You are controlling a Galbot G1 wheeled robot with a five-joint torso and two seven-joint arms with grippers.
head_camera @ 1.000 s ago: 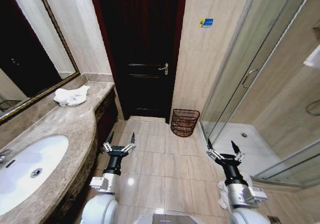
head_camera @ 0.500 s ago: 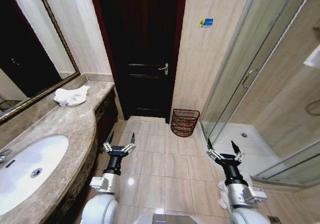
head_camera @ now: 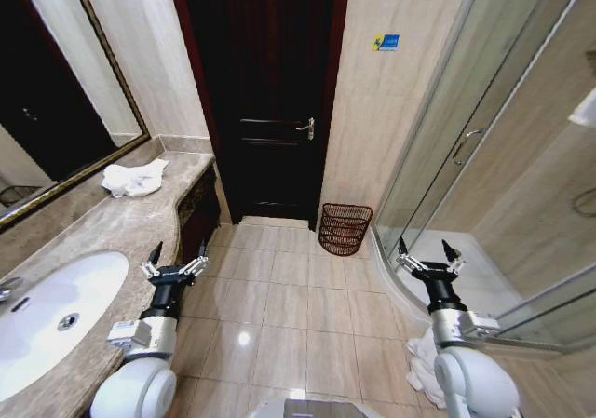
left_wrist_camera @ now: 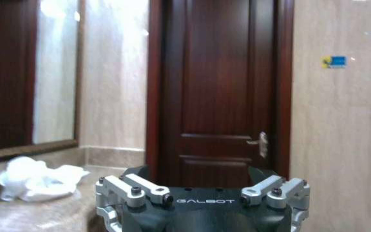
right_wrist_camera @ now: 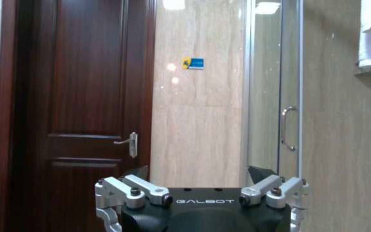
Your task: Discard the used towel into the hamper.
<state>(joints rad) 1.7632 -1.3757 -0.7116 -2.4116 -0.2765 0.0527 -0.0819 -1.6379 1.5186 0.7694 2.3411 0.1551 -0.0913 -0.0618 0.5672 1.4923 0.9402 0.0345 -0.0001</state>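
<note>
Head view: the left tool (head_camera: pixel 173 265) hangs beside the desk (head_camera: pixel 112 241) edge, fingers spread wide, holding nothing. The right tool (head_camera: pixel 428 259) hangs near the shower enclosure (head_camera: pixel 484 157), fingers likewise wide and empty. The white towel (head_camera: pixel 130 179) lies crumpled at the far end of the desk, near the mirror (head_camera: pixel 56 83). The hamper (head_camera: pixel 345 228) stands on the tiled floor (head_camera: pixel 289 306) against the wall, between the dark door (head_camera: pixel 265 101) and the shower enclosure.

Left wrist view: the towel (left_wrist_camera: pixel 34 178) rests on the desk, the door (left_wrist_camera: pixel 218 92) beyond.

Right wrist view: door (right_wrist_camera: pixel 82 96) and shower handle (right_wrist_camera: pixel 284 128) face the camera.
</note>
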